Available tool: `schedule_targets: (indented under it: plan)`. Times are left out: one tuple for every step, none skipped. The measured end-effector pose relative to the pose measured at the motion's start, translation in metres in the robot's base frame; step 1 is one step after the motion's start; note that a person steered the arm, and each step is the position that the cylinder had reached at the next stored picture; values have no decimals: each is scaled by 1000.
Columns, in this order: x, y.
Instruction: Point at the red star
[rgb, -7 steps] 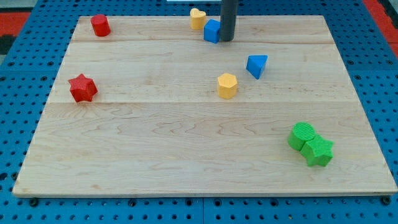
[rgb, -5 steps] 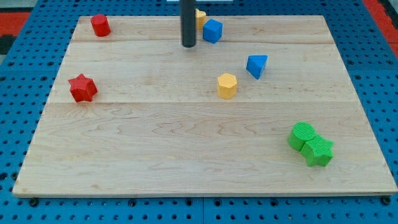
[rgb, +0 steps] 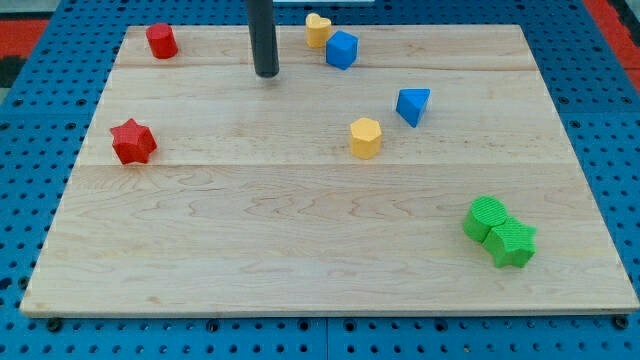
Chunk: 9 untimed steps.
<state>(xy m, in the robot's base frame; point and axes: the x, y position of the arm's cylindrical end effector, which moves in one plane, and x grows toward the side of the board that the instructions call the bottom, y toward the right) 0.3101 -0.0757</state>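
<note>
The red star (rgb: 132, 141) lies near the board's left edge, about halfway down. My tip (rgb: 266, 74) rests on the board near the view's top, well to the right of and above the red star. It touches no block. The rod rises straight up out of the view.
A red cylinder (rgb: 161, 40) stands at the top left. A yellow heart (rgb: 317, 29) and a blue block (rgb: 342, 49) sit right of my tip. A yellow hexagon (rgb: 366, 137) and a blue triangle (rgb: 412, 105) lie mid-board. Two green blocks (rgb: 499, 232) touch at the lower right.
My tip has slid left along the top of the board, away from the blue block and yellow heart, toward the red star's side. No block has moved.
</note>
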Motion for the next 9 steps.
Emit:
schedule_targets:
  plan:
    - [75,3]
    - [172,-19]
    - [199,-104]
    - [180,-208]
    - [154,-206]
    - [140,-101]
    - [149,-116]
    - [170,-142]
    - [136,-186]
